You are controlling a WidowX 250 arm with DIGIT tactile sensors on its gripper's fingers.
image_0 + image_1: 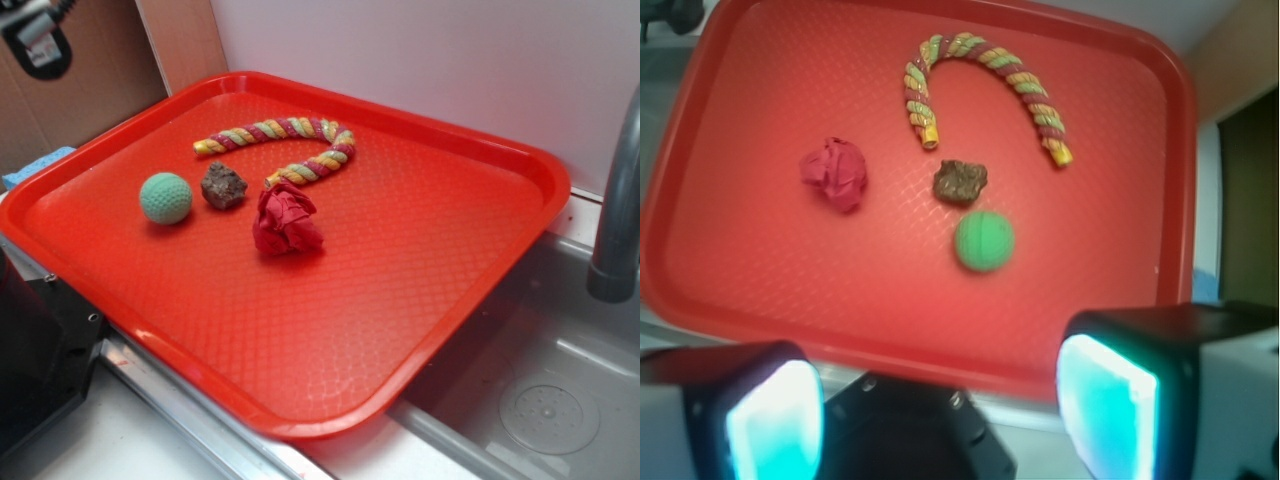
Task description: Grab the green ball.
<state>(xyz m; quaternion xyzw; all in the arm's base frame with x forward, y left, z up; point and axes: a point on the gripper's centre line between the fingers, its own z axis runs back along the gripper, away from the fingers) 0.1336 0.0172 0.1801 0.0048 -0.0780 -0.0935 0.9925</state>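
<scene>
The green ball (165, 197) lies on the red tray (420, 250) at its left side, next to a dark brown rock (223, 186). In the wrist view the ball (985, 241) sits just below and right of the rock (960, 182). My gripper (940, 405) is open and empty, its two glowing pads wide apart. It hovers high over the tray's near edge, well back from the ball. The gripper partly shows in the top left corner of the exterior view.
A wrinkly red paper wad (285, 221) lies right of the rock. A striped rope toy (285, 145) curves behind them. A sink basin (540, 400) and a grey tap (615, 200) are on the right. A black block (40, 350) stands at the tray's left front.
</scene>
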